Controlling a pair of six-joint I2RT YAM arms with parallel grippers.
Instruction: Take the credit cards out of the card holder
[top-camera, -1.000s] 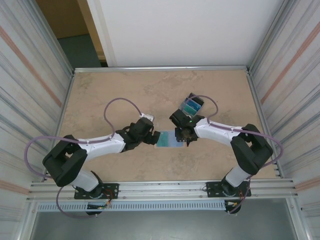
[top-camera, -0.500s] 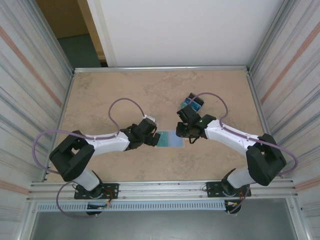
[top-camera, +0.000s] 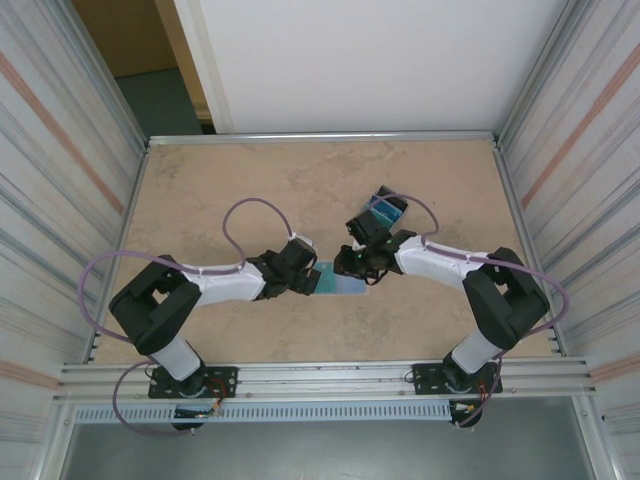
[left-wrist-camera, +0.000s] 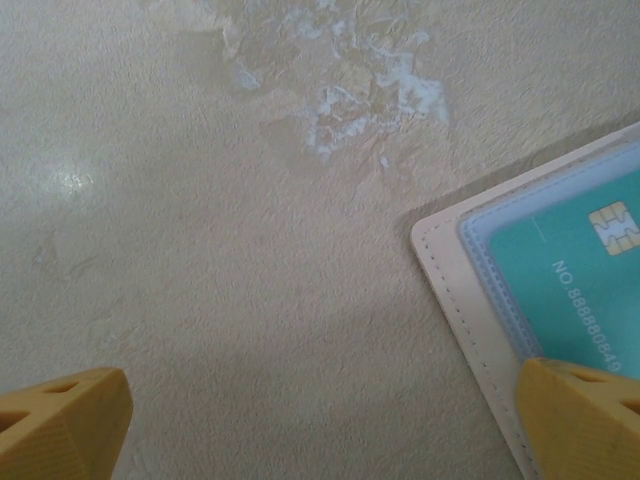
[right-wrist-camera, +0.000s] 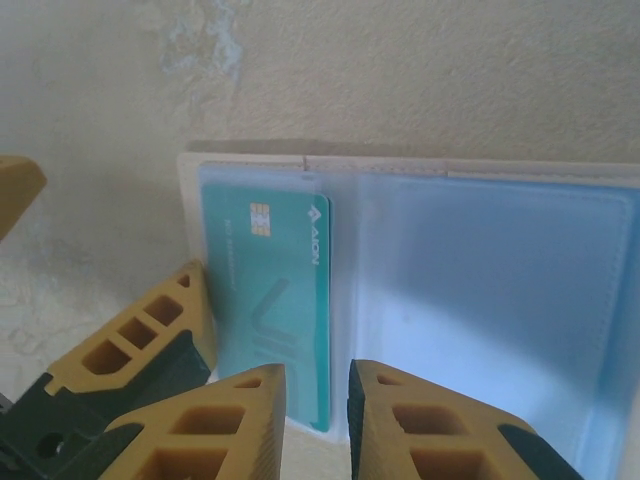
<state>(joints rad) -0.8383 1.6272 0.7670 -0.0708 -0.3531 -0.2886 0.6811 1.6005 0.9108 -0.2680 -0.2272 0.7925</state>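
Beige marbled table (top-camera: 200, 180), ribbed metal walls on both sides, white panel behind. A clear tray (top-camera: 386, 208) of teal and blue cards lies just beyond the right arm's wrist, which covers part of its near edge. The tray is well apart from the left arm. Purple cables (top-camera: 255, 206) loop above both arms. The card holder (top-camera: 340, 279) lies open and flat near the table's middle, between the two grippers. Both grippers overhang its ends in the top view.

Against the frame a second ago:
- Holder and tray are unmoved.
- Right gripper (top-camera: 352, 268) has shifted left, further over the holder.
- Left arm's black elbow joint has swung right, nearer the middle.
- Left gripper (top-camera: 308, 277) stays at the holder's left end.

Left gripper: jaws spread wide, nothing between them. The left wrist view shows one fingertip (left-wrist-camera: 585, 415) over the holder's tan stitched edge and the other over bare table.

Right gripper: jaws nearly closed, with a thin gap left. The right wrist view puts its fingertips (right-wrist-camera: 265, 410) at the holder's near edge. The gap lines up with the lower corner of a teal card (right-wrist-camera: 280, 290) in the left pocket, chip end away from the gripper. Whether the card is pinched cannot be told. The right pocket panel is pale blue.
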